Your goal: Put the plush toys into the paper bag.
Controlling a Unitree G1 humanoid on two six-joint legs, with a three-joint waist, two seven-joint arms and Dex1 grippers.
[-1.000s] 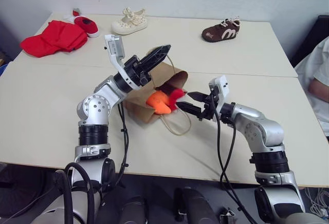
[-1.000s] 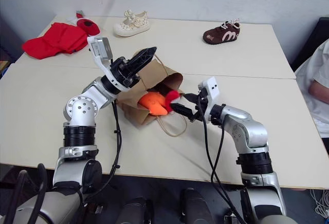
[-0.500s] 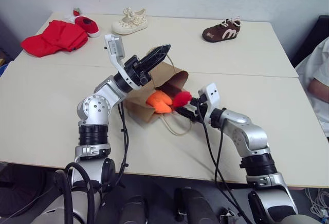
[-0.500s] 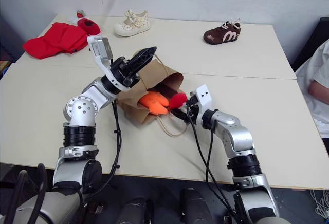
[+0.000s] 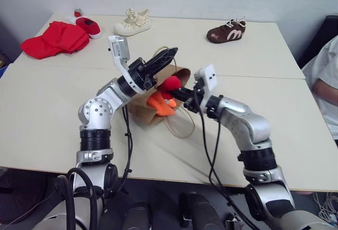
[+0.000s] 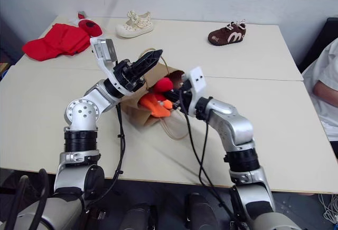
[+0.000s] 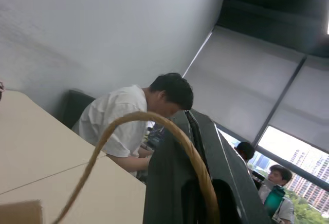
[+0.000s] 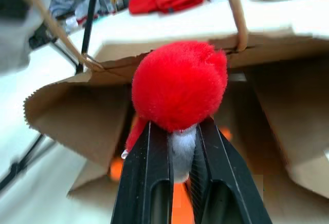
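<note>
The brown paper bag [image 5: 141, 109] lies on its side on the table, its mouth toward my right arm. My left gripper [image 5: 162, 60] is shut on one cord handle [image 7: 134, 119] and holds the mouth up. The orange plush toy [image 5: 157, 104] sits just inside the opening. My right gripper [image 8: 181, 126] is shut on the red-and-white Santa plush toy [image 8: 180, 82] and holds it off the table, right at the bag's mouth, above the orange one [image 8: 117, 168]. The bag's other handle [image 5: 182, 130] lies loose on the table.
At the far side of the table are a red cloth [image 5: 55, 37], a red shoe [image 5: 88, 25], a white shoe [image 5: 132, 22] and a brown shoe [image 5: 227, 30]. A person in a white shirt [image 5: 326, 77] sits at the right edge.
My right gripper has shut on the Santa toy, lifted it and carried it left to the bag's mouth. The left gripper has kept still with the handle.
</note>
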